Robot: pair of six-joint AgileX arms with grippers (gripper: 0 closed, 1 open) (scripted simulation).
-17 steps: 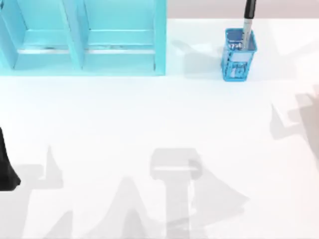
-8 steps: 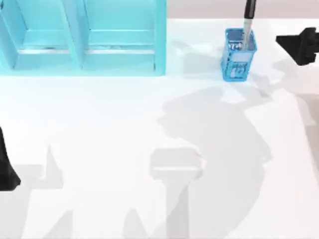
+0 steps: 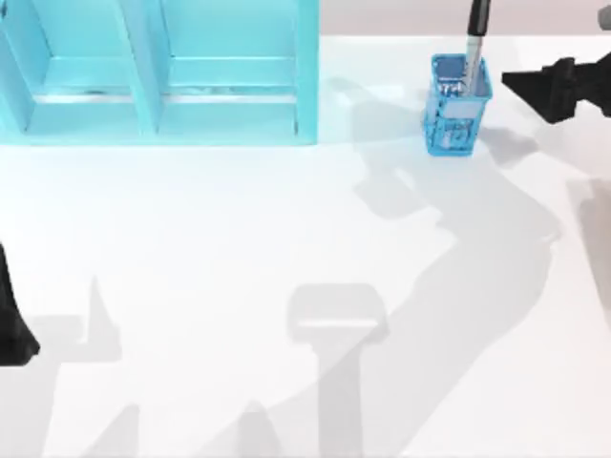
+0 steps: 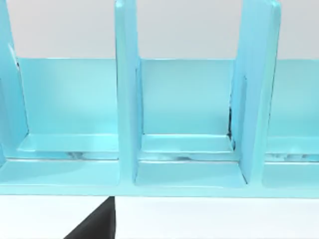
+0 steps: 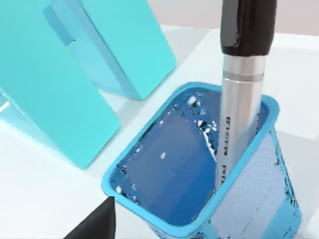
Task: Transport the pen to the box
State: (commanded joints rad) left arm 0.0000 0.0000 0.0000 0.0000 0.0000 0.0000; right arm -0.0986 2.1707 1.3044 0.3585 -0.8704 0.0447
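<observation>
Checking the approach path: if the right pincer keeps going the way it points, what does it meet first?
Probably the pen standing in the blue cup; the right pincer points toward them, though height is unclear.

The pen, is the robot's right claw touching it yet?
Apart. In the top view, bare table shows between the right end effector and the pen, which stands in the blue cup.

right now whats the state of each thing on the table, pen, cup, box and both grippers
pen: upright in the cup, black top sticking out, not gripped
cup: upright on the table's right side, holding the pen
box: light blue, at the table's left rear, dividers standing, open compartments hold nothing
right gripper: beside the cup on its right, apart from the pen
left gripper: parked at the table's left edge
</observation>
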